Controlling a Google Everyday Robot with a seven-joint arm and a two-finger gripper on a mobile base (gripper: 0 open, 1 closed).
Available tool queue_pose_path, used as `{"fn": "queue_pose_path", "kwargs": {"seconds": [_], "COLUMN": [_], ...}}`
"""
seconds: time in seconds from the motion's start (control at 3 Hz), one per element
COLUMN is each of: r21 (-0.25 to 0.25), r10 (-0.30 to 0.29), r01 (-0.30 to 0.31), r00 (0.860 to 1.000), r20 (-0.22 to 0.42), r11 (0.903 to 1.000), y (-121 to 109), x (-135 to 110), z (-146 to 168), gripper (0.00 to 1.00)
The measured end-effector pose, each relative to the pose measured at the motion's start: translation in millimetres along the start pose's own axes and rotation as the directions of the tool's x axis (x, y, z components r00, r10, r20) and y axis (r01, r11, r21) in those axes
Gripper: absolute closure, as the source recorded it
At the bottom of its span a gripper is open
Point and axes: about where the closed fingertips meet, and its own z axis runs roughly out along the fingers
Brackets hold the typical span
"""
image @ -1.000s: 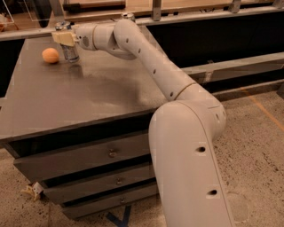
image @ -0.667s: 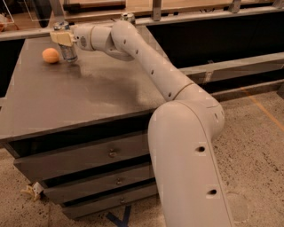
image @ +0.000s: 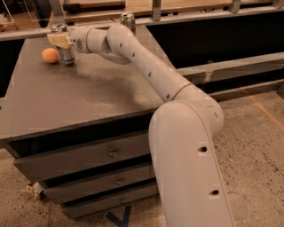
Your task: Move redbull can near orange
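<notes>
The redbull can point(image: 66, 54), slim and silver with dark panels, stands upright at the far left of the grey table point(image: 88, 102). It is just right of the orange point(image: 50, 55), a small round pale-orange fruit, almost touching it. My gripper point(image: 60, 40) reaches in from the right and is shut around the can's upper part. One beige finger point(image: 57, 40) covers the front of the can. The can's base seems to rest on the tabletop.
A second can point(image: 128, 20) stands at the table's far edge behind my arm. A railing point(image: 191, 13) runs behind the table. Drawers point(image: 88, 155) fill the table's front. My arm's large white body point(image: 186, 164) stands at the table's right front corner.
The gripper and the can have edged slightly left and down, closer to the orange. The orange has not moved.
</notes>
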Motion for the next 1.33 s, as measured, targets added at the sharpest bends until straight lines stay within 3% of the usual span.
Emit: {"fn": "queue_pose_path", "kwargs": {"seconds": [0.33, 0.67, 1.33], "r21": [0.016, 0.016, 0.018], "r10": [-0.006, -0.015, -0.053], "r01": [0.006, 0.014, 0.052], "r00": [1.000, 1.000, 0.998], "r20": [0.006, 0.021, 0.040], "r11": [0.9999, 0.9998, 0.9985], "y": [1.3, 3.1, 7.4], "x": [4.5, 6.7, 4.3], "z": [0.7, 0.0, -0.2], "gripper": [1.00, 0.83, 0.36]}}
